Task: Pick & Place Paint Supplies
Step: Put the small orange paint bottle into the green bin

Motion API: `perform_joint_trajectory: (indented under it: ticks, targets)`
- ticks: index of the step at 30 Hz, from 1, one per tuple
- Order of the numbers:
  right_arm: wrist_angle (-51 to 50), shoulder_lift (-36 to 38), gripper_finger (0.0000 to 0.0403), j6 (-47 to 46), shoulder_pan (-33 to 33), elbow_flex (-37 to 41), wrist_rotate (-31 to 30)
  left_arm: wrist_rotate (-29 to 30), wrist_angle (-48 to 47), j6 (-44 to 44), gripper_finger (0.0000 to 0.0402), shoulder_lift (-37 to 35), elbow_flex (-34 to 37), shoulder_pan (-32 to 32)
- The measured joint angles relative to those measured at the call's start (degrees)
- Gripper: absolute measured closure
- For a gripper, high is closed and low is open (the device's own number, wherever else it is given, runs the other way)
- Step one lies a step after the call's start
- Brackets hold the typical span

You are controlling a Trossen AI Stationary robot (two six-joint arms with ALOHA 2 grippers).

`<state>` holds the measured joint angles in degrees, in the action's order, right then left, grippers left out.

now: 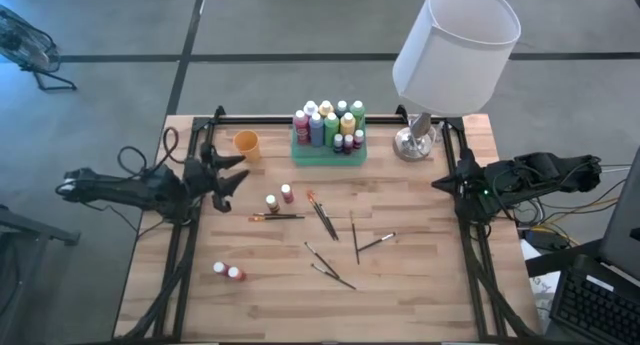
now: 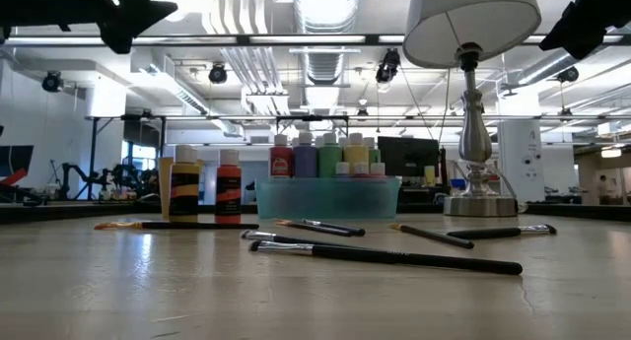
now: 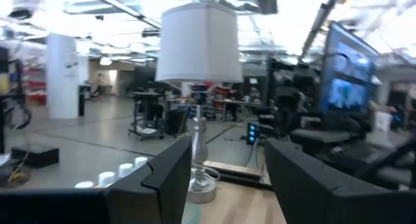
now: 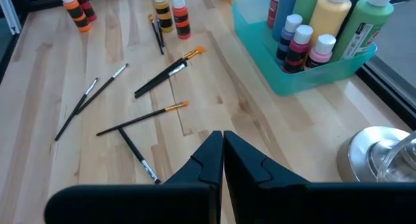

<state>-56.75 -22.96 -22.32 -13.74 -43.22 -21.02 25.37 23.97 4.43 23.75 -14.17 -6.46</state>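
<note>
Open-plan lab: exposed ceiling ducts [image 2: 325, 20], equipment carts [image 3: 153, 117], monitors [image 3: 348, 71].

Paint bottles [image 1: 328, 123] stood in the tray [image 1: 329, 156] at the counter's [image 1: 420, 285] rear, between a cup [image 1: 247, 144] and a lamp [image 1: 418, 140]. Paintbrushes [image 1: 334, 235] lay scattered before it.

No wording can be made out anywhere. The small paint bottles with pale caps [image 4: 333, 19] standing in the green rectangular plastic tray [image 4: 305, 78] carry printed labels, and so do the loose orange and yellow bottles [image 2: 202, 187] on the wooden tabletop [image 1: 420, 275], but their lettering is too small to read.
</note>
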Motion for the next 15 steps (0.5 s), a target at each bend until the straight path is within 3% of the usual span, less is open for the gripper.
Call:
perform_joint_trajectory:
  ticks: [4, 15]
  targets:
    - [0.00, -0.01, 0.0394, 0.00, 0.01, 0.00, 0.00, -1.63, -2.29, 0.30, 0.0202, 3.57, -3.92, 0.00]
    - [0.00, 0.00, 0.0394, 0.00, 0.00, 0.00, 0.00, 1.96, -32.19, -5.12, 0.0152, 19.66, -27.81, 0.00]
